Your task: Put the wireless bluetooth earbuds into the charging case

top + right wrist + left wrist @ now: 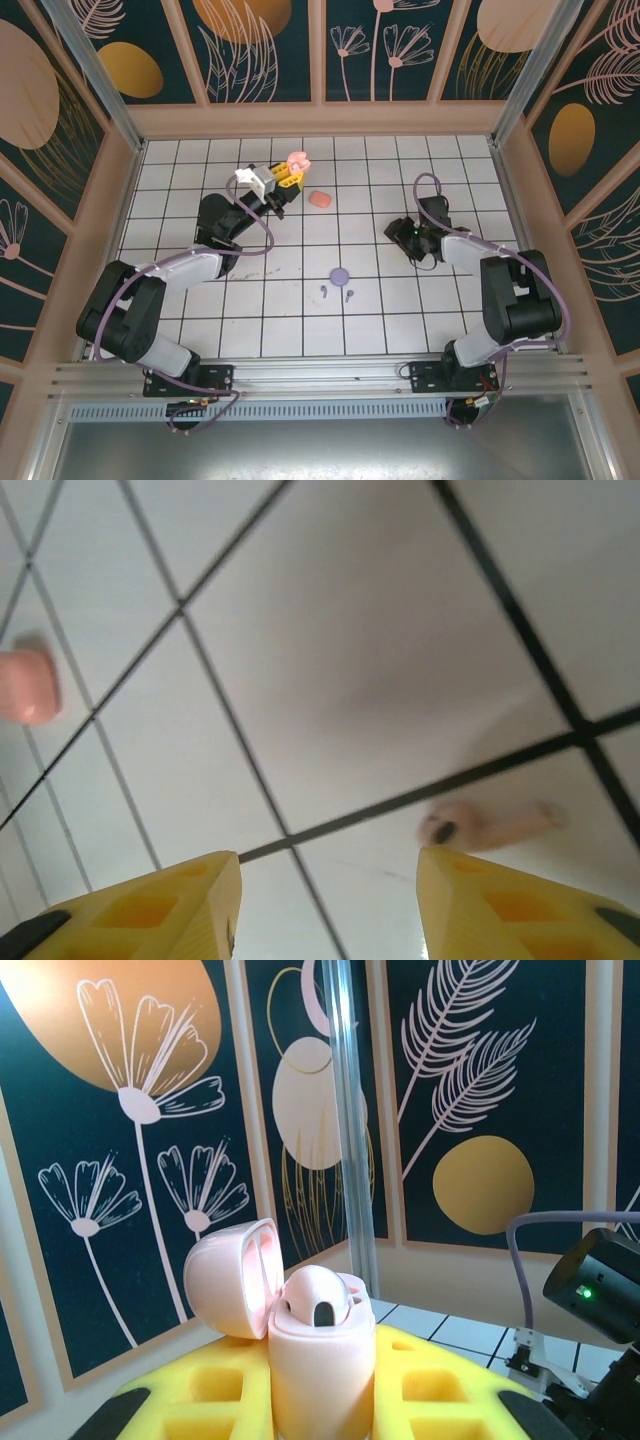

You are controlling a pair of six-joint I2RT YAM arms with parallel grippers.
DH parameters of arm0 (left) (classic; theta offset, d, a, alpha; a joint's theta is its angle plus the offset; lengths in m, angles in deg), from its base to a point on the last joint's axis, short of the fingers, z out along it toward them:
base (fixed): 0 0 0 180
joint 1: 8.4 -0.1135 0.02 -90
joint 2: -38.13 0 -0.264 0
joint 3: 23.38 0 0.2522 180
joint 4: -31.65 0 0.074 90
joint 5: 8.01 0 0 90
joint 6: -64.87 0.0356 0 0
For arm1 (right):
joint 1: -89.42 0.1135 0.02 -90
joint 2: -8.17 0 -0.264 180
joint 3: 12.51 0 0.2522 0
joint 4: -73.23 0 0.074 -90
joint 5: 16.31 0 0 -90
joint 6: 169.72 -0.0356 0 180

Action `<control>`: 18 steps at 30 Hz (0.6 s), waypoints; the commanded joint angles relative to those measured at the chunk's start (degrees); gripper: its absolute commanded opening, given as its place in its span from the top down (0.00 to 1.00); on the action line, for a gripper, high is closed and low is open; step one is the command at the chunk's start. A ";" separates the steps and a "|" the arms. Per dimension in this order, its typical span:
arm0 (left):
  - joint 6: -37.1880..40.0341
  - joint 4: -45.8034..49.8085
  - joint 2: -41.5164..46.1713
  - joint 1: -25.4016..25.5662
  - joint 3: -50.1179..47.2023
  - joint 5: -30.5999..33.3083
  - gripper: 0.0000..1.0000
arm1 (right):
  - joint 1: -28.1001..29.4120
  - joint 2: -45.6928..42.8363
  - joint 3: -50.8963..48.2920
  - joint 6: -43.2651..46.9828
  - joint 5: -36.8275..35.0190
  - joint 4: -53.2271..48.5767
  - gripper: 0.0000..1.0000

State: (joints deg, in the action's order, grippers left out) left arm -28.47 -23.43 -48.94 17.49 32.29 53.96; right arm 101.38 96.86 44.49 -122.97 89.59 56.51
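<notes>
The left gripper (286, 177) clamps a smooth, rounded pink case (320, 1360) between pocketed yellow fingers (440, 1390). Its domed lid (230, 1275) is hinged open, with a seated earbud (318, 1305) inside. The right gripper (330, 905) hangs parted and empty over the glossy tiled table (350, 630), where a stemmed loose earbud (480, 825) lies blurred by one fingertip.

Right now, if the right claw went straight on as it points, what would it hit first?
Probably the tiled table; the right gripper points down at it. A pink earbud lies just ahead of one finger and might be clipped; depth is unclear.
</notes>
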 commanded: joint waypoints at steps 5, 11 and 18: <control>-1.30 -2.35 0.75 0.39 1.27 -0.24 1.00 | -1.29 -1.14 6.60 8.89 -4.07 -5.06 0.52; -1.59 -2.36 1.11 0.39 1.04 -0.19 1.00 | -3.02 5.87 9.14 12.97 -2.39 -6.01 0.50; -1.28 -2.20 1.98 0.39 0.63 0.01 1.00 | -3.44 9.13 8.47 13.89 -3.05 -5.30 0.51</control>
State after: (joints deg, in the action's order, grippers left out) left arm -28.90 -23.41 -48.81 17.49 32.29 53.98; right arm 98.28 105.53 52.93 -111.03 87.18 51.92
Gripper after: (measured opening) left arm 0.202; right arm 0.494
